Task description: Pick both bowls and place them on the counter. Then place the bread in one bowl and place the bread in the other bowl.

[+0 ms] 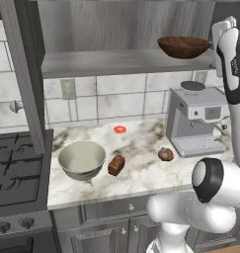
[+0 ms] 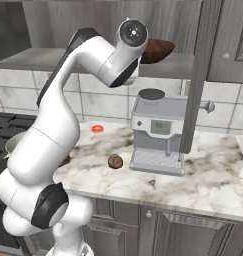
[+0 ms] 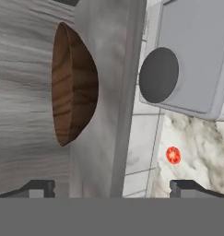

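The dark brown wooden bowl (image 1: 183, 47) stands on the grey wall shelf (image 1: 116, 62) at its right end, partly behind my arm in the right base view (image 2: 160, 50). In the rolled hand view the wooden bowl (image 3: 74, 85) lies ahead and apart from my gripper (image 3: 111, 189), which is open and empty. The cream bowl (image 1: 82, 159) sits upright on the marble counter (image 1: 141, 175) beside the stove. One dark bread piece (image 1: 116, 165) lies just right of it. A second, rounder bread (image 1: 165, 154) lies near the coffee machine.
A grey coffee machine (image 1: 198, 121) stands on the counter under the shelf's right end. A small red object (image 1: 119, 129) lies near the tiled wall. The black stove (image 1: 13, 168) is at the left, with a grey cabinet post (image 1: 22, 74) rising above it.
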{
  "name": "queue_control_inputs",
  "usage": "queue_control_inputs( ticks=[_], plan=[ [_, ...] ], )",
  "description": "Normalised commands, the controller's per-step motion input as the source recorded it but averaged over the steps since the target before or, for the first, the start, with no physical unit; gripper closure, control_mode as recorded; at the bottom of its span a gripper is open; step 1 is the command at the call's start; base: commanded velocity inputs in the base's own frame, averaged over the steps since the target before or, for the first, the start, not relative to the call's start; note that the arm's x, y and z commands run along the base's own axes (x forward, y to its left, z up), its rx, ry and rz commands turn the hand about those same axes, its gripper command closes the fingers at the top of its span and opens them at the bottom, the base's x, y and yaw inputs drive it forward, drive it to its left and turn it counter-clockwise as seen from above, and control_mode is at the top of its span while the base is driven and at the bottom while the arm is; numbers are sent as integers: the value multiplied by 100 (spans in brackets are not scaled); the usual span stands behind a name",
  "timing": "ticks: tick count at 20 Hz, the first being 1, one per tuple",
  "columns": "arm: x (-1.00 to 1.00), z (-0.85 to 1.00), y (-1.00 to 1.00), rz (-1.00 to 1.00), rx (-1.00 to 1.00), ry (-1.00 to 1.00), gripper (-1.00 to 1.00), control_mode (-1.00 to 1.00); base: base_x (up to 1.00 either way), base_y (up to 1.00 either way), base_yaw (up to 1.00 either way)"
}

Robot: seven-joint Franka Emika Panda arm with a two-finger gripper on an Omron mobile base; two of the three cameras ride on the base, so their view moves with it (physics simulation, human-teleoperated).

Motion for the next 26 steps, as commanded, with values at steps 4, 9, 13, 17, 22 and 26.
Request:
queue_control_inputs(
  ticks=[4, 9, 13, 17, 22, 26],
  plan=[
    [31, -4, -8, 0, 0, 4, -100, -100, 0, 0, 0],
    [31, -4, -2, 0, 0, 4, -100, -100, 0, 0, 0],
    [29, -14, -1, 0, 0, 8, -100, -100, 0, 0, 0],
    [33, -6, -3, 2, 0, 4, -100, -100, 0, 0, 0],
    [32, -1, -7, 1, 0, 1, -100, -100, 0, 0, 0],
    [26, -1, -10, 0, 0, 2, -100, -100, 0, 0, 0]
  ],
)
